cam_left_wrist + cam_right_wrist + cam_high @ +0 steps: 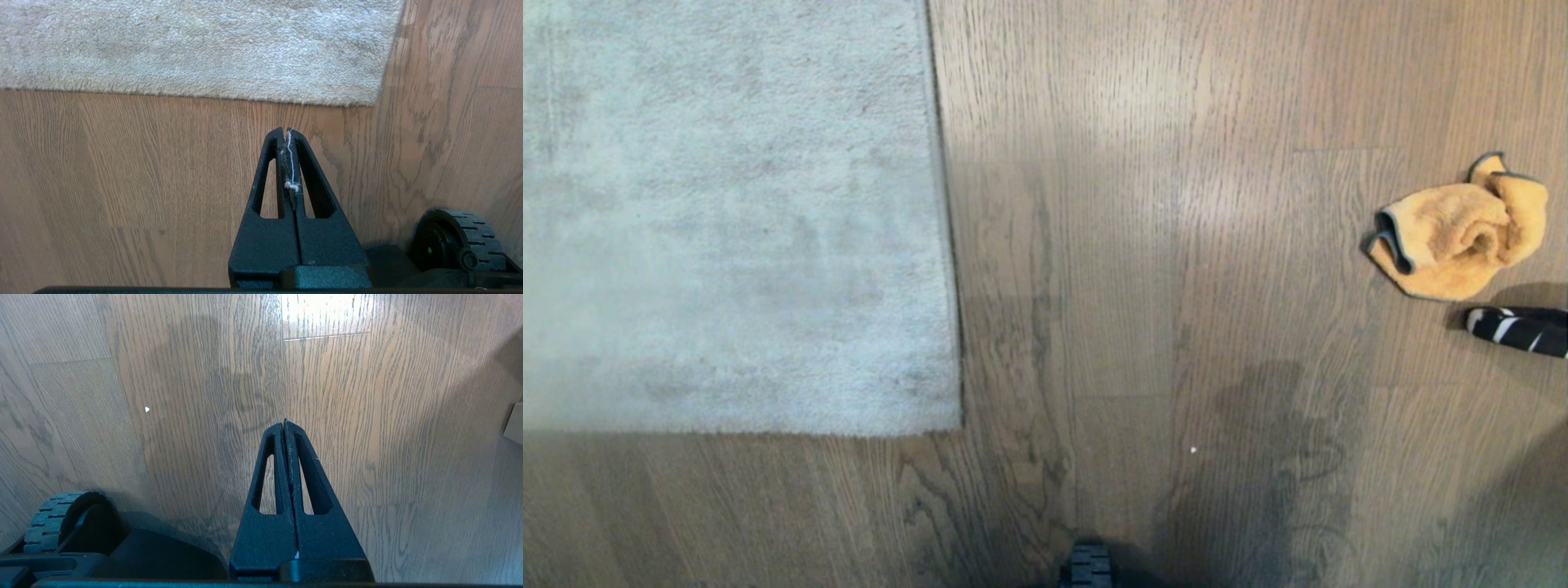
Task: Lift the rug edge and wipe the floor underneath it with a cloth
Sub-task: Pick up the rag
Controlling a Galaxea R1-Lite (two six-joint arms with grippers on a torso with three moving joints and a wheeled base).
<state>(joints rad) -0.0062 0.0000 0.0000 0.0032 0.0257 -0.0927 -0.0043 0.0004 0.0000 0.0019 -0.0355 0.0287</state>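
The pale grey-beige rug (pixel 727 212) lies flat at the left of the head view. Its rug edge (pixel 947 229) runs straight down to a square corner (pixel 956 425) on the brown wood floor (pixel 1143 286). The crumpled orange-yellow cloth (pixel 1458 233) lies on the planks at the far right. Neither arm shows in the head view. In the left wrist view my left gripper (pixel 286 131) hangs shut over bare floor (pixel 122 163), short of the rug's near border (pixel 204 94); a white thread and lint cling between its fingers. My right gripper (pixel 284 423) is shut above bare planks (pixel 367 416), holding nothing.
A black object with white stripes (pixel 1519 328) lies just below the cloth at the right edge. The robot's base wheel (pixel 1088 565) shows at the bottom centre, also in the wrist views as wheel (pixel 453 237) and wheel (pixel 61 514). A small white speck (pixel 1193 449) lies on the floor.
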